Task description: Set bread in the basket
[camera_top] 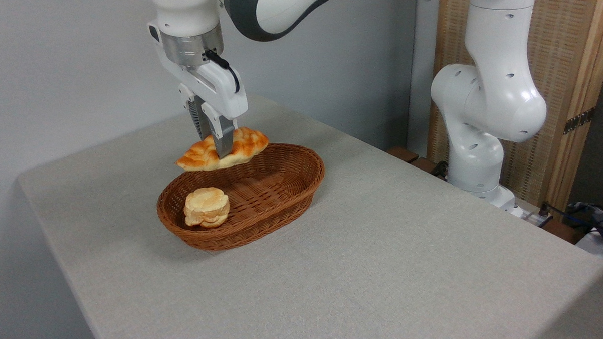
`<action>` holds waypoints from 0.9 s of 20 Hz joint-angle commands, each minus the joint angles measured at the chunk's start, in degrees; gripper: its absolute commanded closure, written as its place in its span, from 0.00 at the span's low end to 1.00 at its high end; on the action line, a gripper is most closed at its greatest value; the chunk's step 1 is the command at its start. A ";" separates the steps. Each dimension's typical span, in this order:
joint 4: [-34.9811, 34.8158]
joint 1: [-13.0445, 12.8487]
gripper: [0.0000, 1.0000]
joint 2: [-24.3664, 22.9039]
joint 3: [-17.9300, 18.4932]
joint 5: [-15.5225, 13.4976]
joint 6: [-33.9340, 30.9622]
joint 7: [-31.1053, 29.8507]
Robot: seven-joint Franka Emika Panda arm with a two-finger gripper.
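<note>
The claw (216, 139) is clamped across the middle of the bread (242, 145), one finger (224, 136) down its near face, and holds the braided loaf in the air, tilted with its left tip lower. The loaf hangs just above the far-left rim of the basket (280, 209), overlapping that edge and not resting on the weave. Inside the basket, at its near-left end, sits a small round pale bun (206, 207), and the basket itself stands on the grey worktop (379, 252).
</note>
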 commanded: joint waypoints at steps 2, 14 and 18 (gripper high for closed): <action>0.24 0.36 0.00 0.10 -1.56 3.02 -1.40 -0.93; 0.32 0.36 0.00 0.89 -1.74 3.73 -1.32 -0.84; 0.32 0.36 0.00 0.80 -1.65 4.51 -1.31 -0.58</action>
